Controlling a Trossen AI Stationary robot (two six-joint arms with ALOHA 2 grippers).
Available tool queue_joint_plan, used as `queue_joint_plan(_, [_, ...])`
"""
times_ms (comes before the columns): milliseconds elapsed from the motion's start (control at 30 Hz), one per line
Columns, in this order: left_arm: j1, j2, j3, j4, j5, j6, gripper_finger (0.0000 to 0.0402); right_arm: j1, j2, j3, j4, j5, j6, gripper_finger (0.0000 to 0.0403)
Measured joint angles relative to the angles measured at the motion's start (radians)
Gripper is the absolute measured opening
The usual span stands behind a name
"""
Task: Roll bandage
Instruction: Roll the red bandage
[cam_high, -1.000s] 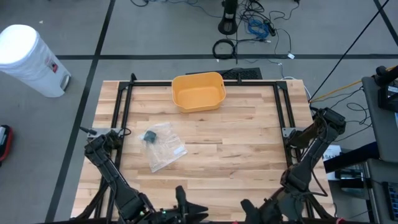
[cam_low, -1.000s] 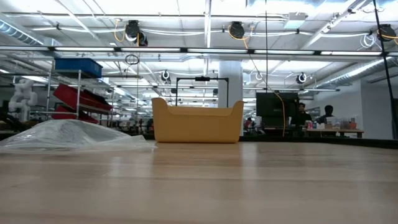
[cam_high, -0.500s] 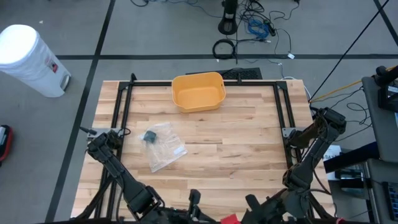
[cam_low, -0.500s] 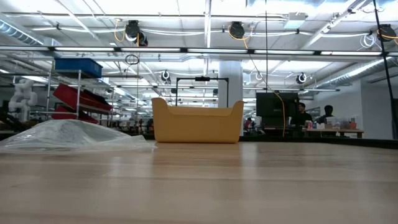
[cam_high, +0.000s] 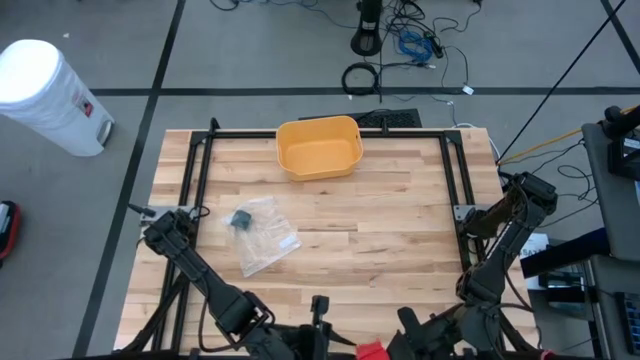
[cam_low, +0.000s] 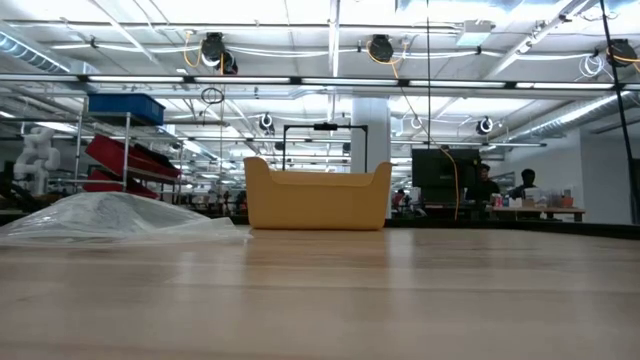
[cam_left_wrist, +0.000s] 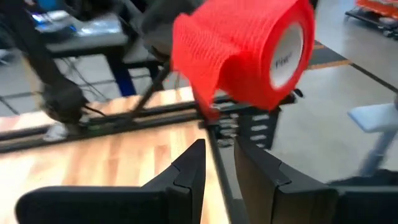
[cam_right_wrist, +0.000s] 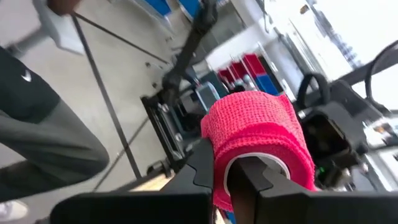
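Note:
A red bandage roll (cam_left_wrist: 245, 53) with a white core is held off the table's near edge; it also shows in the high view (cam_high: 370, 350) and the right wrist view (cam_right_wrist: 258, 134). A loose flap (cam_left_wrist: 202, 84) hangs from its winding. My right gripper (cam_right_wrist: 224, 171) is shut on the roll. My left gripper (cam_left_wrist: 217, 165), also seen in the high view (cam_high: 318, 308), stands just below the flap, fingers a little apart and touching nothing. My right gripper holds the roll at one end of its winding (cam_right_wrist: 217, 155). One finger (cam_right_wrist: 249, 177) seems to reach into the white core and the other (cam_right_wrist: 200, 165) lies on the outside. The roll is lifted clear, core about level.
A yellow bin (cam_high: 318, 147) stands at the table's far middle and shows in the low view (cam_low: 317, 195). A clear plastic bag (cam_high: 262, 232) with a dark item lies left of centre. Black frame rails (cam_high: 195, 180) run along the table's sides.
My left gripper has gone toward the table's right edge along the near edge, closer to my right gripper. The red roll has come into the high view at the near edge between the two grippers.

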Motion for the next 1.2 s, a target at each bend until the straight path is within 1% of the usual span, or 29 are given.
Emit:
queue_joint_plan(67, [0.0,0.0,0.0,0.005,-0.048,0.046,0.0091,0.003,0.0,0.0,-0.003,0.028,0.001,0.0013])
queue_joint_plan(200, [-0.015,0.0,0.0,-0.009,-0.209,0.142,0.0092,0.004,0.0,0.0,-0.005,0.04,0.022,0.0013])
queue_joint_plan(300, [-0.022,0.0,0.0,-0.016,-0.275,0.151,0.0104,0.006,0.0,0.0,-0.006,0.041,0.024,0.0013])
queue_joint_plan(400, [-0.029,0.0,0.0,-0.022,-0.317,0.161,0.0129,0.006,0.0,0.0,-0.005,0.041,0.026,0.0013])
queue_joint_plan(633, [-0.033,-0.001,0.0,-0.007,-0.328,0.181,0.0202,0.008,0.0,0.0,-0.003,0.041,0.027,0.0013])
queue_joint_plan(733, [-0.034,-0.001,0.0,0.014,-0.328,0.184,0.022,0.008,0.0,0.0,-0.002,0.041,0.027,0.0013])
queue_joint_plan(833, [-0.034,-0.001,0.0,0.021,-0.327,0.184,0.0226,0.008,0.0,0.0,-0.003,0.041,0.027,0.0013])
queue_joint_plan(1200, [-0.033,-0.001,0.0,0.064,-0.327,0.208,0.0226,0.008,0.0,0.0,-0.003,0.041,0.027,0.0013])
